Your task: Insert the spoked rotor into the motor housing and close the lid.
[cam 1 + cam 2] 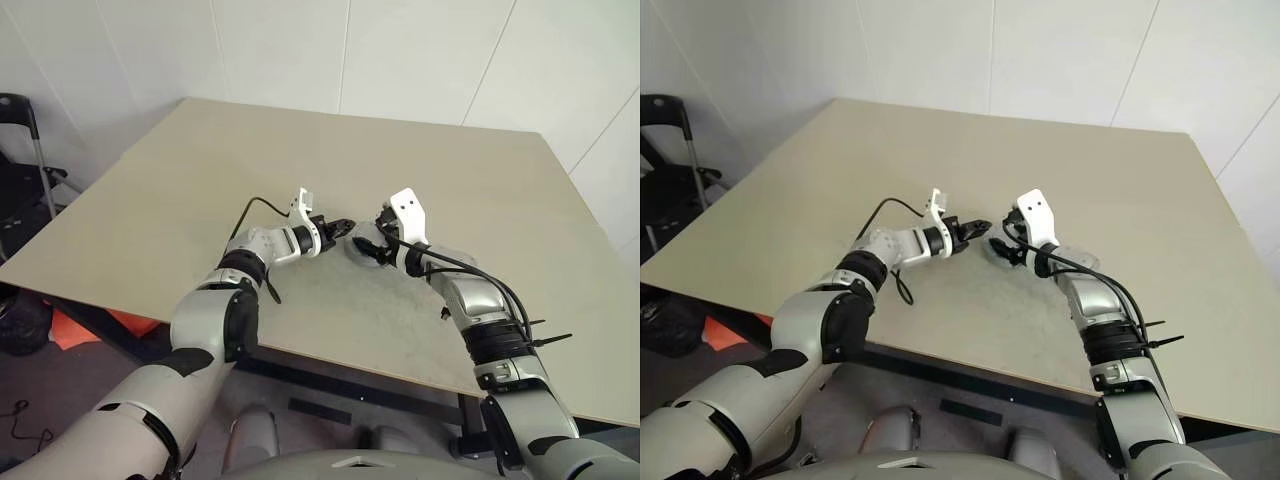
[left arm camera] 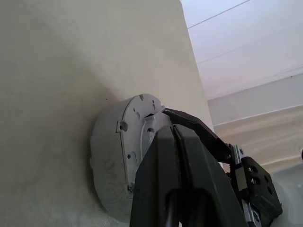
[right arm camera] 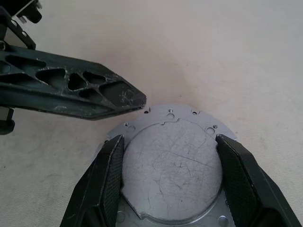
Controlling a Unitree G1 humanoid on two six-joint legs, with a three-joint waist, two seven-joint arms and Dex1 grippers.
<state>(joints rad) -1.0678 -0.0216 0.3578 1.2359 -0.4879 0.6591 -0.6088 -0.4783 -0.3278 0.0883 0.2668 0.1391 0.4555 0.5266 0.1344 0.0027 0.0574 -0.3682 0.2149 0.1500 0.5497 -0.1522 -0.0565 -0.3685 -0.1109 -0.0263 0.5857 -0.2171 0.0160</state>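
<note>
Beige worktop (image 1: 200, 180): right end effector (image 3: 168, 161) grasps the lidded housing (image 3: 170, 165), left end effector (image 3: 137, 100) clenched beside it; assembly looks nearly complete.

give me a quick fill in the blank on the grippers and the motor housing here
1. The right gripper has its fingers on two sides of the ____.
2. The left gripper has its fingers ____.
3. The motor housing rests on the ____.

Missing words: motor housing; shut; table
</note>
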